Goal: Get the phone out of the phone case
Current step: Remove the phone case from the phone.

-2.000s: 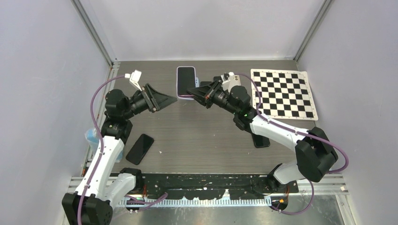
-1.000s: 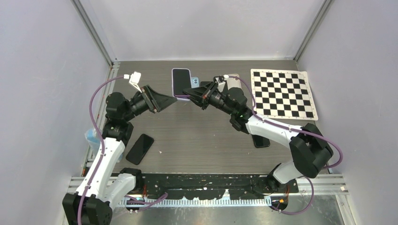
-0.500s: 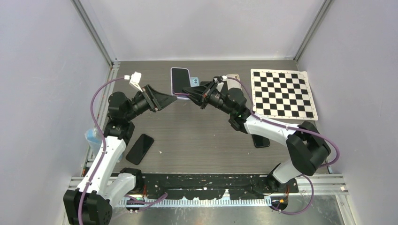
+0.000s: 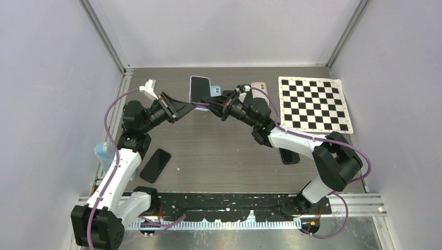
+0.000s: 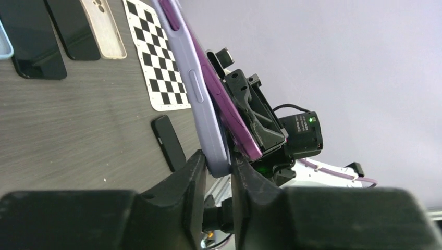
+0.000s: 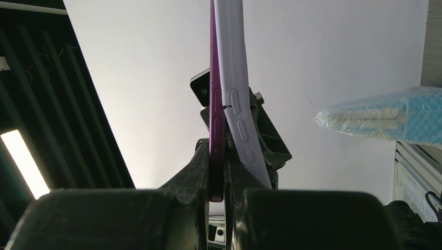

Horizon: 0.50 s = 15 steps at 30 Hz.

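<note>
The purple phone (image 4: 199,89) in its lilac phone case (image 4: 192,94) hangs in the air over the far middle of the table, held from both sides. My left gripper (image 4: 192,107) is shut on the case's lower corner; in the left wrist view the lilac phone case (image 5: 200,99) sits pinched between the left gripper (image 5: 219,161) fingers. My right gripper (image 4: 210,107) is shut on the phone. In the right wrist view the purple phone (image 6: 216,104) stands in the right gripper (image 6: 217,156), and the phone case (image 6: 235,104) splays away from it along the lower edge.
A checkerboard mat (image 4: 314,104) lies at the back right. Beside it lies a beige phone (image 4: 259,86), and a light blue one (image 4: 215,92) lies under the held phone. Black phones lie at the near left (image 4: 155,165) and under the right arm (image 4: 289,155). A blue mesh object (image 4: 101,151) sits at the left edge.
The right arm carried the cased phone a little left. My left gripper moved in to its lower corner and closed on the case.
</note>
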{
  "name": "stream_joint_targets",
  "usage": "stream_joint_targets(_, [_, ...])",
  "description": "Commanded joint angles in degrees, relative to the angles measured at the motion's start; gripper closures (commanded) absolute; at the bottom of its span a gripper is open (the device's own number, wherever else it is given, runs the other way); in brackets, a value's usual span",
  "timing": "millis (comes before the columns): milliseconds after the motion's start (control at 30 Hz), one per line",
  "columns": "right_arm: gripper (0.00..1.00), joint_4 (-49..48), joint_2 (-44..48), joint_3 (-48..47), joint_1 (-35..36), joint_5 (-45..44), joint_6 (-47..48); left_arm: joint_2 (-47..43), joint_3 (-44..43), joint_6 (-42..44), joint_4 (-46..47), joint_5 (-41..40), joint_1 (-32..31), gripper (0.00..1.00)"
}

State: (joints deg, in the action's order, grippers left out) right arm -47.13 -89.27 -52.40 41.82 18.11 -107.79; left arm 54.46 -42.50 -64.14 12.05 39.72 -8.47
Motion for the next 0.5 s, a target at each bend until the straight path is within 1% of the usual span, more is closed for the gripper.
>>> stream_joint_targets(0, [0.99, -9.45, 1.29, -4.29, 1.19, 4.01, 1.88, 2.66, -1.1, -6.77, 1.36, -3.93, 0.26, 0.84])
stream_joint_targets(100, [0.99, -9.32, 1.44, -4.33, 1.24, 4.13, 4.45, 3.58, -0.97, -6.39, 1.17, -4.07, 0.34, 1.0])
stream_joint_targets(133, [0.99, -8.16, 1.66, -4.76, 1.15, 4.41, 5.45, 3.67, -1.04, -5.33, 0.05, -4.62, 0.42, 1.0])
stream_joint_targets(200, [0.99, -5.64, 2.23, -5.36, 0.52, 4.92, 8.43, 3.56, -1.57, -0.18, -5.47, -7.39, 0.69, 1.0])
stream_joint_targets(233, [0.99, -5.05, 2.42, -5.53, 0.22, 5.23, 10.09, 3.41, -2.32, 4.03, -9.78, -9.94, 0.93, 1.0])
stream_joint_targets(300, [0.99, -3.69, 2.96, -5.66, -0.66, 5.9, 11.22, 3.7, -3.17, 9.01, -16.21, -15.32, 1.33, 1.0])
stream_joint_targets(367, [0.99, -3.32, 3.55, -5.54, -1.32, 6.54, 11.96, 4.6, -3.24, 11.03, -18.27, -17.88, 2.41, 1.0])
stream_joint_targets(467, [0.99, -2.5, 3.83, -5.75, -1.55, 7.95, 13.06, 7.31, -3.53, 11.42, -17.95, -20.04, 3.44, 1.0])
